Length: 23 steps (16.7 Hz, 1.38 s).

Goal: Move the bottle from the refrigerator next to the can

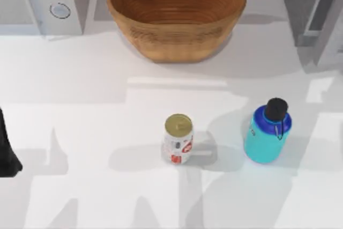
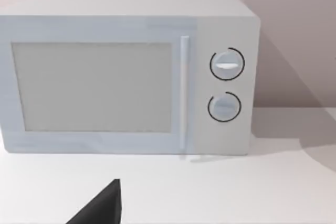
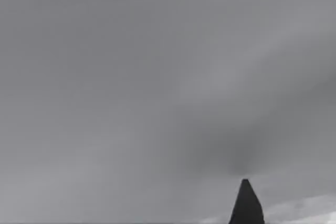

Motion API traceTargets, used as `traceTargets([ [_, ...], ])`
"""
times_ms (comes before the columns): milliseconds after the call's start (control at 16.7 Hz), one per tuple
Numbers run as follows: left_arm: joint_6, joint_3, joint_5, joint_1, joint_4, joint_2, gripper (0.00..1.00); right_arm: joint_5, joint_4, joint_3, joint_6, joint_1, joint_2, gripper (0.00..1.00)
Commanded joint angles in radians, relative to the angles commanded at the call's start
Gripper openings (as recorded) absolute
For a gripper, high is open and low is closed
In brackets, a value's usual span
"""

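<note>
The can (image 1: pixel 178 139) is white with red markings on its side, but no word of the writing can be read; its top is dull gold. The bottle (image 1: pixel 267 131) bears no readable label: teal body, darker blue shoulder, black cap, a small loop strap hanging at the cap's side.

Both stand upright on the white table (image 1: pixel 80 111), the bottle to the right of the can, near it but apart, with bare table between them. Far behind them sits a brown woven basket (image 1: pixel 177 12). A light grey microwave (image 1: pixel 40 1) with two round knobs stands at the far left, and the left wrist view faces its door. The grey fridge (image 1: pixel 313 9) is at the far right, well apart from the bottle.

The left arm (image 1: pixel 6 148) shows as a dark shape at the table's left edge, well apart from the can and bottle. One dark fingertip (image 2: pixel 102 205) of the left gripper shows before the microwave; whether its pincer is wide or narrow cannot be told. One dark fingertip (image 3: pixel 245 205) of the right gripper shows against a plain grey surface; its spread cannot be told either.
</note>
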Motion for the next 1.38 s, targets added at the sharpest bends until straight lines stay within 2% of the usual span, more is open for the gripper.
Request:
traceTargets([
  [240, 0.0, 0.0, 0.0, 0.0, 0.0, 0.0, 1.0, 0.113, 0.055, -0.049, 0.099, 0.118, -0.039, 1.0],
  [600, 0.0, 0.0, 0.0, 0.0, 0.0, 0.0, 1.0, 0.122, 0.053, -0.038, 0.096, 0.105, -0.024, 1.0],
  [1140, 0.0, 0.0, 0.0, 0.0, 0.0, 0.0, 1.0, 0.127, -0.023, 0.337, 0.098, 0.107, 0.276, 1.0],
  [1380, 0.0, 0.0, 0.0, 0.0, 0.0, 0.0, 1.0, 0.127, -0.039, 0.398, 0.099, 0.107, 0.325, 1.0],
])
